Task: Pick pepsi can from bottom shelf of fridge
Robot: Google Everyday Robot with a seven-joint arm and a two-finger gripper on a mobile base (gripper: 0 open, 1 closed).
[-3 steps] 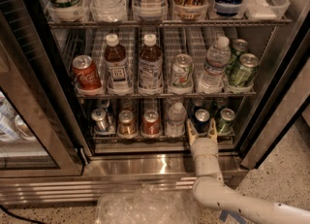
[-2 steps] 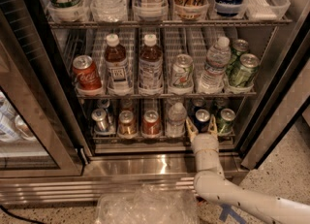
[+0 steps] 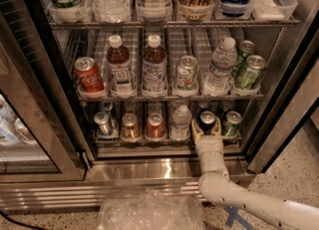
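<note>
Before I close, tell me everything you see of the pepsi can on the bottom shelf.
The pepsi can is small, dark blue metal with a silver pull-tab top facing the camera. It sits at the front of its lane on the bottom shelf, between a clear water bottle and a green can. The gripper straddles its lower body, open, one finger on each side; whether they touch it cannot be judged.

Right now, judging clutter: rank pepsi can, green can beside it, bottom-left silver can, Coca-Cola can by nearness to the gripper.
Gripper at bottom shelf:
1. pepsi can, between fingers
2. green can, right
3. silver can, far left
4. Coca-Cola can, shelf above
</note>
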